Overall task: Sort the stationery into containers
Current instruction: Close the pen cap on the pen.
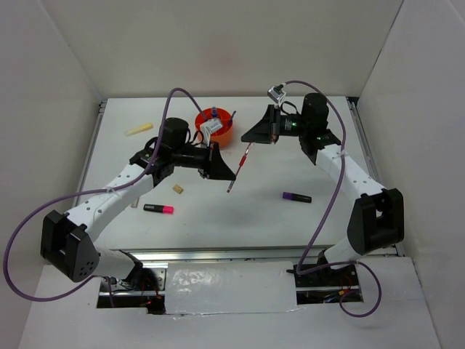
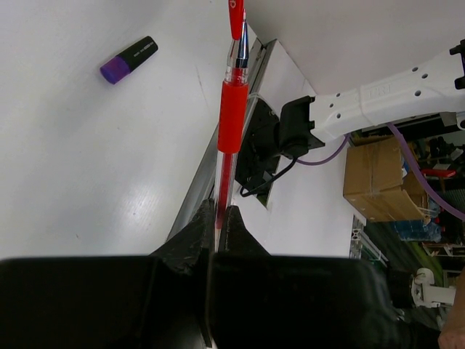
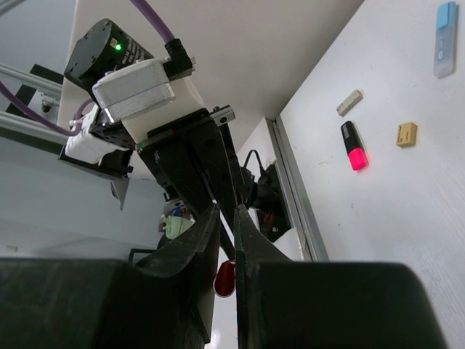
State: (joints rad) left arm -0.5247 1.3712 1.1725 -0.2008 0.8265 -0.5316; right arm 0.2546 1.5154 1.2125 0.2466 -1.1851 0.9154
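Red pen (image 2: 233, 116) tight in left claw (image 2: 219, 213)

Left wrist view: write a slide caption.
Left gripper clamps a red pen; a purple-black marker lies on the table.

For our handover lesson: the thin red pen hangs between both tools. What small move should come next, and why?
Probably keep the left tool shut and line the pen tip up with the red cap: the right tool seems to pinch only the cap of the thin red pen, so the left tool alone holds the pen.
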